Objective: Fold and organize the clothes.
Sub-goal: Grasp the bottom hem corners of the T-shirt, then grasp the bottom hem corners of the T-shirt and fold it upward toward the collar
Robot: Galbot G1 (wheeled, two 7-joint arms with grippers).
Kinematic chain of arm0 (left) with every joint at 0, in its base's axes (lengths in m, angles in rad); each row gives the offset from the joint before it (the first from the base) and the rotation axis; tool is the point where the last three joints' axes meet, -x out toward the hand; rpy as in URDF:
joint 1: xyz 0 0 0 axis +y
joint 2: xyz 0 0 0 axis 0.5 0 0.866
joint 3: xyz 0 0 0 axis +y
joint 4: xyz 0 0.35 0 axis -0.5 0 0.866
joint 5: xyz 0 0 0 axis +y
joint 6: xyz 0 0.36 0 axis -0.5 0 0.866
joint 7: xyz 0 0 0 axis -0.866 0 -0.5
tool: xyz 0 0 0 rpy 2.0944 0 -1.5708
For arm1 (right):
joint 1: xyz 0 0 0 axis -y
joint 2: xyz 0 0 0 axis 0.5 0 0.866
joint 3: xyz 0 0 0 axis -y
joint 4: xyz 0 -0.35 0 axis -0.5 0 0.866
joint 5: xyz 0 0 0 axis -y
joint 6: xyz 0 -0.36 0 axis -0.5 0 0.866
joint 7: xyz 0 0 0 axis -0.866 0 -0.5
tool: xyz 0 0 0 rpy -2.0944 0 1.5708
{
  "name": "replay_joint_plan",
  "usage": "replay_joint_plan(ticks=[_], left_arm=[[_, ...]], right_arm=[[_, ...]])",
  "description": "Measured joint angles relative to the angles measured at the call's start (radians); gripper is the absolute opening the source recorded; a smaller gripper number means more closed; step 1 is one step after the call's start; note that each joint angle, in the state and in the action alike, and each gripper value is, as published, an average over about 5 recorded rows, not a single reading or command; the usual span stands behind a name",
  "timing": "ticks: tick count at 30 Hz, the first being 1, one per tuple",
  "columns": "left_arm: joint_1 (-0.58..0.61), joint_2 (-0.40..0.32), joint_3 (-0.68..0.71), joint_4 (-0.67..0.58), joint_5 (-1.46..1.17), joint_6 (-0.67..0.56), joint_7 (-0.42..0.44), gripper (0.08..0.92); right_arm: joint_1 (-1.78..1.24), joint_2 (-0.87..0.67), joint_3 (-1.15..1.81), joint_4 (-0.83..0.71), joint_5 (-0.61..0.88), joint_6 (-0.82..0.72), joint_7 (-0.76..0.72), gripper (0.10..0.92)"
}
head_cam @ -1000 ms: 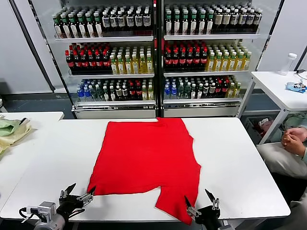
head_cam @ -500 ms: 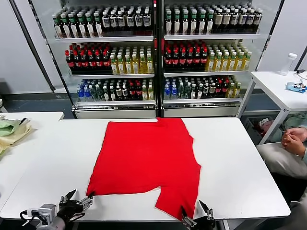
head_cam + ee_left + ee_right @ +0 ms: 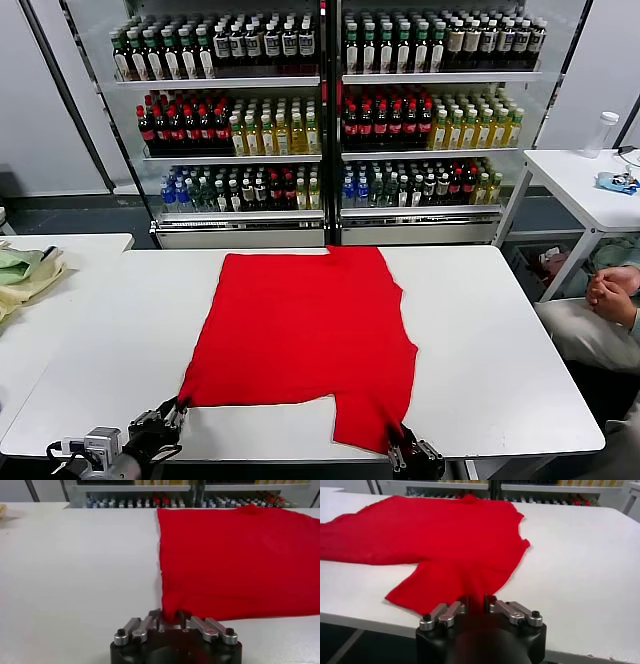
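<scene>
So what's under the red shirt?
The red shirt lies flat on the white table, which shows all around it. Anything between them would be covered. The left claw and right claw pinch its near edge.

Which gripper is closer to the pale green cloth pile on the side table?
Left. The left gripper grips the red T-shirt's near left corner, on the cloth pile's side; the right gripper grips the near right sleeve, farther away.

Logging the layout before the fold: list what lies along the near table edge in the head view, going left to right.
Pale cloth heap on the side table → left gripper, fingers closed on the red T-shirt at its near left corner → right gripper, closed on the shirt's near right hem → seated person's clasped hands.
</scene>
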Motion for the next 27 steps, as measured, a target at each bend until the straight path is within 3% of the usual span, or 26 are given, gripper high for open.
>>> replay_joint_plan(ticks=[5, 21, 27], left_arm=[[0.029, 0.010, -0.010, -0.031, -0.004, -0.003, -0.011, 0.084], [0.316, 0.058, -0.105, -0.240, 0.008, -0.016, -0.095, 0.081], [0.312, 0.065, -0.130, -0.260, -0.021, -0.013, -0.095, 0.081]], right_arm=[[-0.057, -0.038, 0.080, 0.067, 0.014, -0.002, -0.030, 0.115], [-0.275, -0.086, 0.243, 0.240, -0.018, 0.016, -0.088, 0.115], [-0.162, -0.079, 0.231, 0.221, 0.007, -0.010, -0.091, 0.115]])
